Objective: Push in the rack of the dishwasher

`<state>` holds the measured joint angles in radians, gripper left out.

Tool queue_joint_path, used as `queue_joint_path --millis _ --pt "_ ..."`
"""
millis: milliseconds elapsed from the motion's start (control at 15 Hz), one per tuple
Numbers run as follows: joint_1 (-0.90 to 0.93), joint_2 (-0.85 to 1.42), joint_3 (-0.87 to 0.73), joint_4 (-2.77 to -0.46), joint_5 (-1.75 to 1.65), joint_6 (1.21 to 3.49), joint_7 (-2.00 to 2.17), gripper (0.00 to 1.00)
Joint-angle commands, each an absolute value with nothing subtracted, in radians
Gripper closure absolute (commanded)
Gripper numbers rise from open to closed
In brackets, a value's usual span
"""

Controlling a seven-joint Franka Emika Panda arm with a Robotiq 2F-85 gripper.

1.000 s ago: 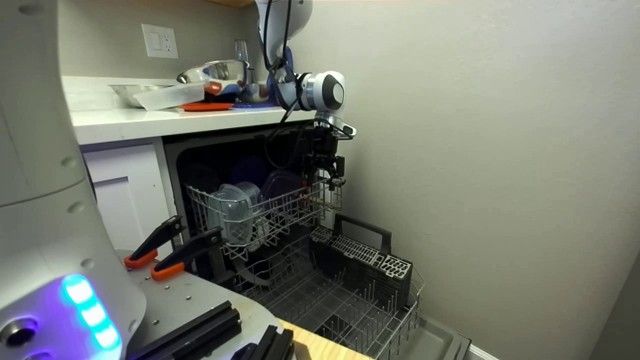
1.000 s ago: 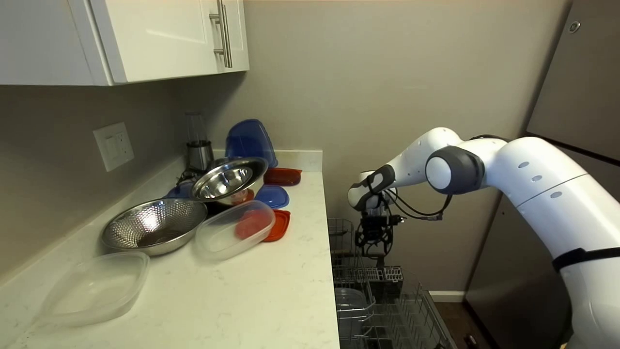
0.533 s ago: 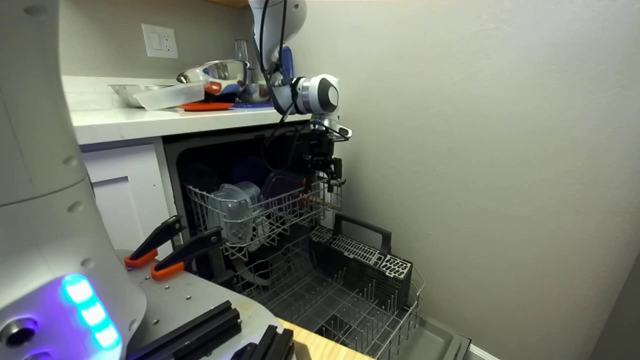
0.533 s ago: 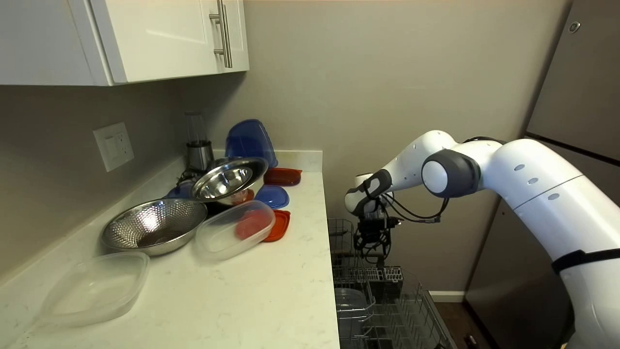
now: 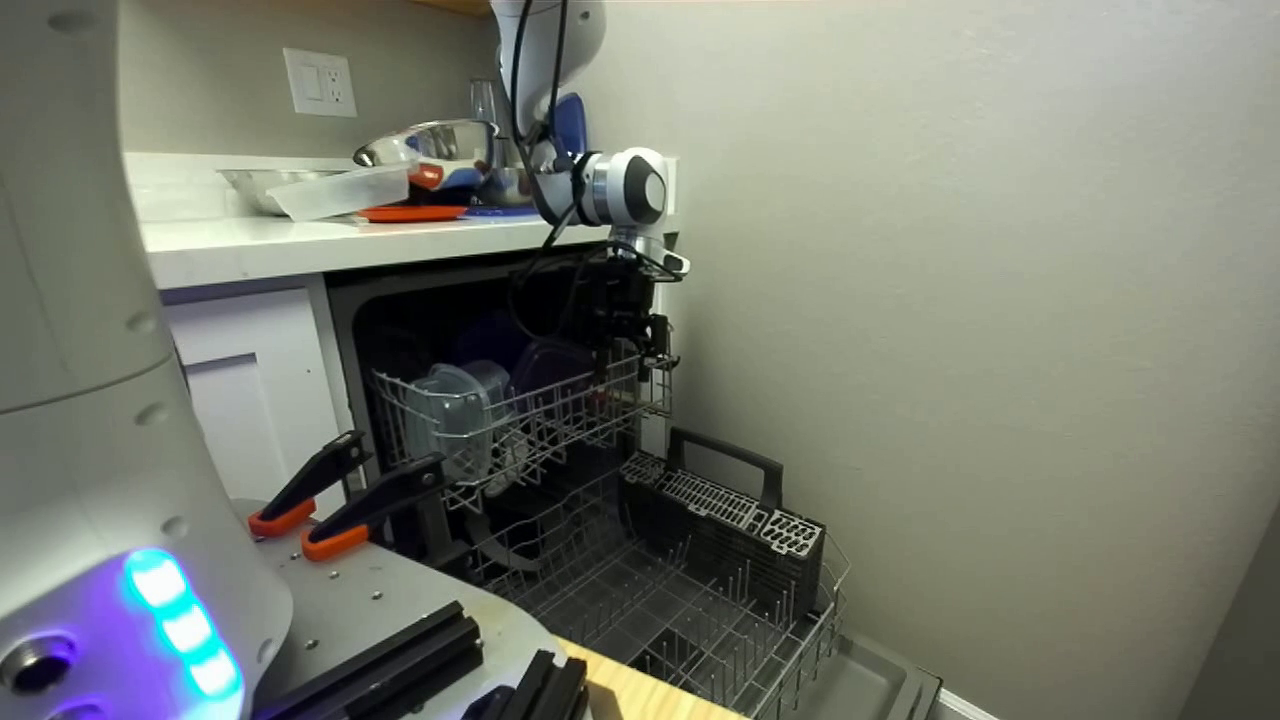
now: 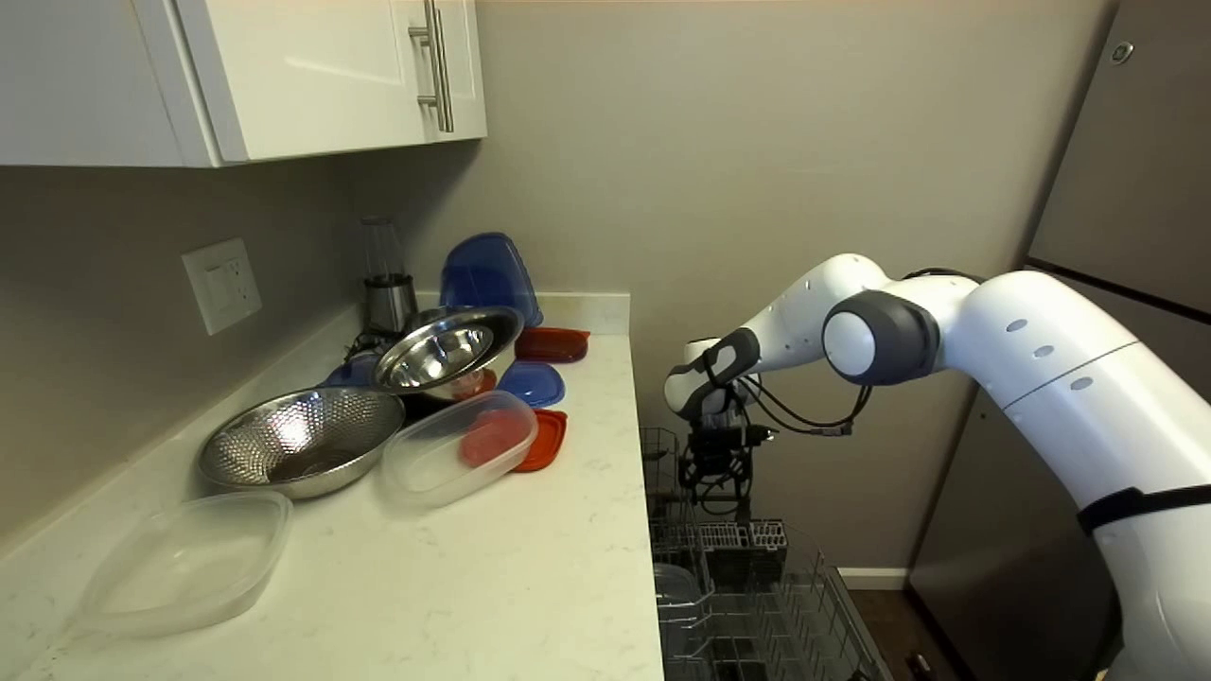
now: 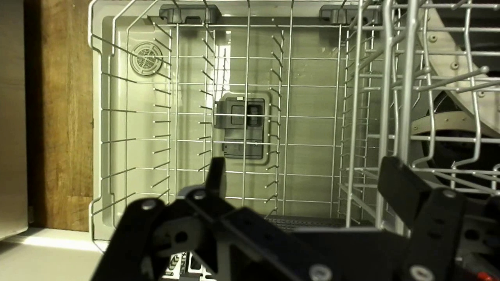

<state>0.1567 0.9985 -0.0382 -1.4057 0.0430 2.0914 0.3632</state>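
Observation:
The dishwasher's upper wire rack (image 5: 550, 428) is partly pulled out and holds clear containers (image 5: 448, 425). It also shows in an exterior view (image 6: 683, 605) and at the right of the wrist view (image 7: 408, 78). The lower rack (image 5: 690, 610) is pulled out further below it. My gripper (image 5: 632, 355) points down at the upper rack's far front part, by the wall; it also shows in an exterior view (image 6: 721, 473). In the wrist view the gripper (image 7: 306, 175) has its fingers wide apart with nothing held. One finger overlaps the upper rack's front wires; exact contact is unclear.
A black cutlery basket (image 5: 720, 530) with a raised handle stands in the lower rack, below my gripper. The counter (image 6: 530, 567) with bowls and containers is above the dishwasher. A wall (image 5: 950, 300) is close beside the arm. The open door (image 5: 870, 690) lies under the lower rack.
My gripper has moved toward the dishwasher's inside, and the upper rack with its containers has slid inward slightly with it. The lower rack has not moved.

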Motion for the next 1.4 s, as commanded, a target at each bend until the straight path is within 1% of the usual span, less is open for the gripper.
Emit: queue_joint_path --millis 0,800,1067,1333 --pt "0.139 1.011 -0.011 -1.394 0.074 2.087 0.350 0.00" --pt "0.081 1.031 0.046 -1.381 0.150 2.074 0.289 0.00" --pt "0.104 1.001 -0.005 -1.421 0.101 2.067 0.317 0.00" --pt "0.069 0.917 -0.055 -1.521 0.095 2.090 0.299 0.00"
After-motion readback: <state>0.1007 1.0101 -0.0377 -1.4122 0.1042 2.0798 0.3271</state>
